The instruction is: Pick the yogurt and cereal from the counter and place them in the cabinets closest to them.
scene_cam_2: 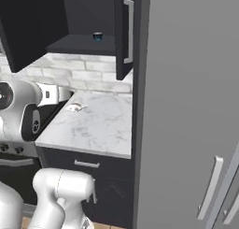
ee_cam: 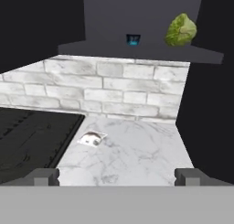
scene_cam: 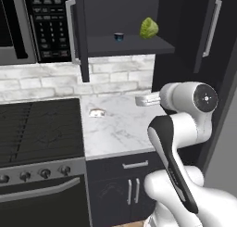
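Gripper [ee_cam: 117,176] hangs over the veined marble counter [scene_cam: 125,129], fingers spread wide, holding nothing. Above the counter, the tiny round yogurt [scene_cam: 119,36] sits on the matte black cabinets' [scene_cam: 134,45] open shelf, beside a crinkled green lump [scene_cam: 149,28].

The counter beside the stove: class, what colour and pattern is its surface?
White marble with grey veins; the counter shows it best in the hand view.

The arm is folded at the elbow, its hand [ee_cam: 117,175] spread wide (holding nothing).
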